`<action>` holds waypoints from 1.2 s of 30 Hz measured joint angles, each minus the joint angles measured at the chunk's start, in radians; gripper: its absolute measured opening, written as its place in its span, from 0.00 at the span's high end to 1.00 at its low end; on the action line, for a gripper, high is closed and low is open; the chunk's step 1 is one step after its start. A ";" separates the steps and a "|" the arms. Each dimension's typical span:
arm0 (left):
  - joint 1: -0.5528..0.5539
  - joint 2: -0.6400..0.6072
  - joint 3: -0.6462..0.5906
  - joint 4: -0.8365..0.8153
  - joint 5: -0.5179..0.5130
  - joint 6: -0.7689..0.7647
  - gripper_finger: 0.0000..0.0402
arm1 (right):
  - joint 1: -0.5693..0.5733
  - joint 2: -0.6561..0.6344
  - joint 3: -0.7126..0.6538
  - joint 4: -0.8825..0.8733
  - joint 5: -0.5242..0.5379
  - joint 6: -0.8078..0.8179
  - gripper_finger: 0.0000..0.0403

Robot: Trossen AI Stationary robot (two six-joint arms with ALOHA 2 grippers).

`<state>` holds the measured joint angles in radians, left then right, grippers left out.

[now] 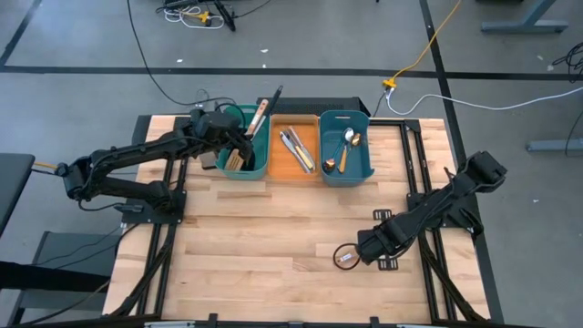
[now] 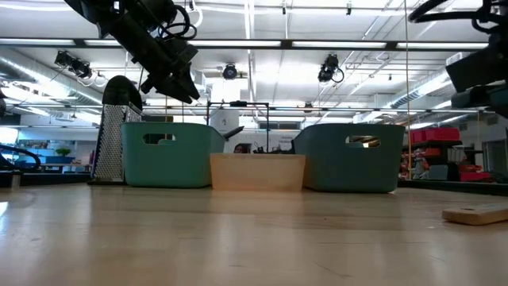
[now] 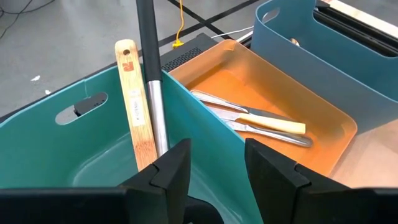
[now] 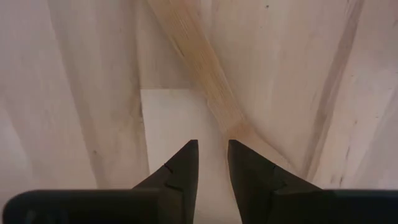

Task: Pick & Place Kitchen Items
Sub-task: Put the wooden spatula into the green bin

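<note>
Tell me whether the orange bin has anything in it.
Not empty. The left wrist view shows the orange bin holding knives lying flat on its floor.

Your two arms: dark, jointed, with matte black fingers

You see both arms built of near-black segments linked by rounded joint housings; the left arm (image 1: 137, 164) carries a thin black cable looping along its links, and the right arm (image 1: 437, 210) ends at a blocky dark wrist. At the left gripper (image 3: 214, 171) the fingers (image 3: 174, 171) are wedge-shaped, flat-faced and matte black; the right gripper (image 4: 211, 165) shows the same angular tips, with a small notch in the finger at 9 o'clock of the gap.
</note>
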<state>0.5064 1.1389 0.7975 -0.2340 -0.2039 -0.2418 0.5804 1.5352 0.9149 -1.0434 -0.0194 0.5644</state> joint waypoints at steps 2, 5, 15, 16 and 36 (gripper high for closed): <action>0.000 0.000 0.000 0.000 0.000 0.002 0.61 | 0.000 0.000 -0.015 0.024 0.003 -0.002 0.76; 0.000 0.000 0.000 0.000 0.000 0.002 0.61 | 0.000 0.000 -0.024 0.049 0.028 -0.021 0.76; 0.000 0.000 0.000 0.000 0.000 0.002 0.61 | 0.000 0.000 -0.103 0.188 0.037 -0.083 0.67; 0.000 0.000 0.000 0.000 0.000 0.002 0.61 | 0.000 0.000 -0.110 0.198 0.038 -0.087 0.65; 0.000 0.000 0.000 -0.001 0.000 0.002 0.61 | 0.000 -0.006 -0.213 0.327 0.059 -0.133 0.58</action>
<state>0.5062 1.1389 0.7975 -0.2345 -0.2043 -0.2398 0.5804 1.5295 0.7015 -0.7162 0.0391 0.4313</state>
